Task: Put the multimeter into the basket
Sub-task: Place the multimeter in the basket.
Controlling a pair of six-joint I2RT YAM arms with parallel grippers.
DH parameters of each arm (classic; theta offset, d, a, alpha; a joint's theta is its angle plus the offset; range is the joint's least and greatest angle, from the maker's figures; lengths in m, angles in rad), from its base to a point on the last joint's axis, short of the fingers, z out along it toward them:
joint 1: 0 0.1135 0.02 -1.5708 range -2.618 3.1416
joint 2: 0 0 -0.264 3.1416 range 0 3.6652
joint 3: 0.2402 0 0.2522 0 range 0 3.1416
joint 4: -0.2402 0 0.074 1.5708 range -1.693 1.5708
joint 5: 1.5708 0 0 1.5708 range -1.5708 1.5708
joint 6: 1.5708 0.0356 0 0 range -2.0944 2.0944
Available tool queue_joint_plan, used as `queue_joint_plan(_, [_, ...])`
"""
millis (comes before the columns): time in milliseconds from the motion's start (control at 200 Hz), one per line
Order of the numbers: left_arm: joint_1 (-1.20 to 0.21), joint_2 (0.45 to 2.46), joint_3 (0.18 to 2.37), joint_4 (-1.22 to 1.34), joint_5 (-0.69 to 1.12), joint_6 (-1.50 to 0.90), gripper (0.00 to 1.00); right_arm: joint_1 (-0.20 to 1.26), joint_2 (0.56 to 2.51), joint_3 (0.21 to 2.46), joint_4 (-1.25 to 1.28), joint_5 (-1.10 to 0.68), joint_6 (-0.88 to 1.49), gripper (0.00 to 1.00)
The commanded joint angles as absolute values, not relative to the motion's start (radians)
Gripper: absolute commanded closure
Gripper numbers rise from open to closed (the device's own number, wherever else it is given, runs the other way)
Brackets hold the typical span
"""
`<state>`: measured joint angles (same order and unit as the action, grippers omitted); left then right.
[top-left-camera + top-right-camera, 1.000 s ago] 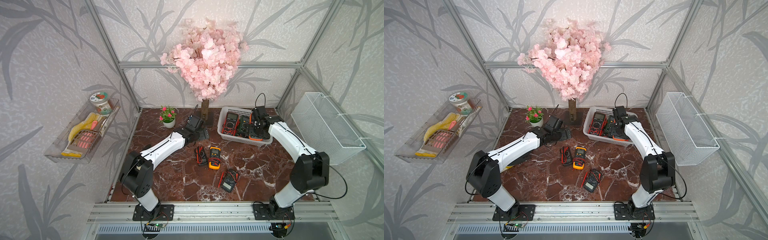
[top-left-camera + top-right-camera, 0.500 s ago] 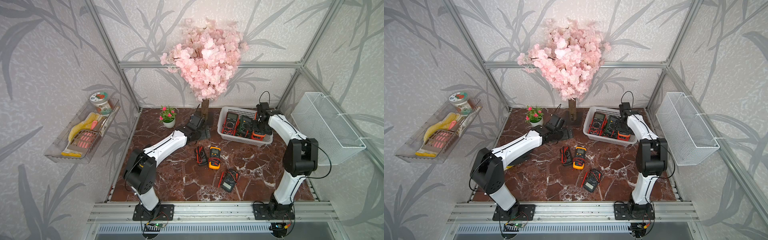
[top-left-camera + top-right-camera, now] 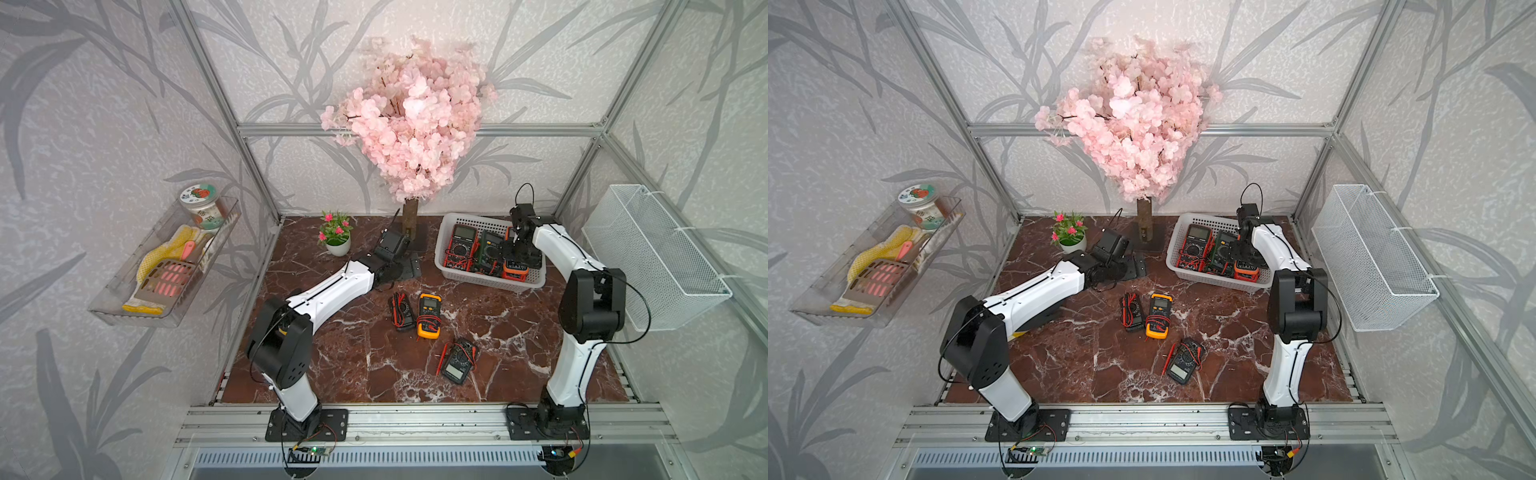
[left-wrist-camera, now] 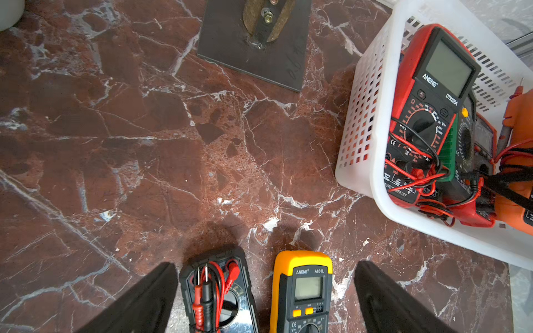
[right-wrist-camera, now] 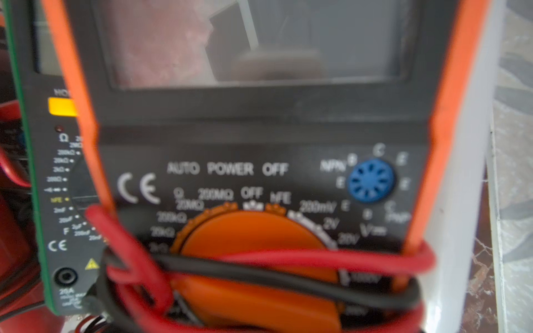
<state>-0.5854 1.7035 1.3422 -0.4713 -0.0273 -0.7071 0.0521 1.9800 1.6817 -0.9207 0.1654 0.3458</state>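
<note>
The white basket [image 3: 490, 286] [image 3: 1217, 283] stands at the back right with a red multimeter [image 3: 461, 245] and a green one [image 3: 488, 251] in it. My right gripper [image 3: 517, 251] is down in its right end, shut on an orange multimeter [image 3: 515, 271] [image 5: 259, 129] beside the basket wall [image 5: 461, 201]; its fingers are hidden in the right wrist view. My left gripper [image 3: 409, 268] [image 4: 265, 288] hangs open above the table. Below it lie a black multimeter [image 4: 219, 288] [image 3: 401, 305] and a yellow multimeter [image 4: 302, 288] [image 3: 429, 314]. A dark multimeter [image 3: 459, 360] lies nearer the front.
A pink blossom tree on a dark base plate [image 3: 415, 241] stands at the back middle, with a small potted plant [image 3: 336, 235] to its left. A white wire-mesh bin [image 3: 652, 253] hangs on the right wall and a clear tray [image 3: 166, 266] on the left wall.
The right arm's elbow has drawn in to the left and risen, while its gripper stayed over the basket's right end with the orange multimeter. The left arm has barely moved.
</note>
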Motion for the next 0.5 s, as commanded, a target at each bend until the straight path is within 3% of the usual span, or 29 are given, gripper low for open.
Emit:
queue_joint_plan(0, [-0.589,1.69,1.349,-0.491,-0.028,-0.696,0.0,0.046,1.971,1.688,-0.928,0.211,0.34,0.27])
queue_joint_plan(125, [-0.59,1.685,1.346,-0.491,-0.028,-0.699,0.0,0.044,1.968,1.695,-0.937,0.222,0.335,0.15])
queue_joint_plan(495, [-0.595,1.667,1.34,-0.491,-0.029,-0.702,0.0,0.035,1.944,1.709,-0.949,0.221,0.328,0.03])
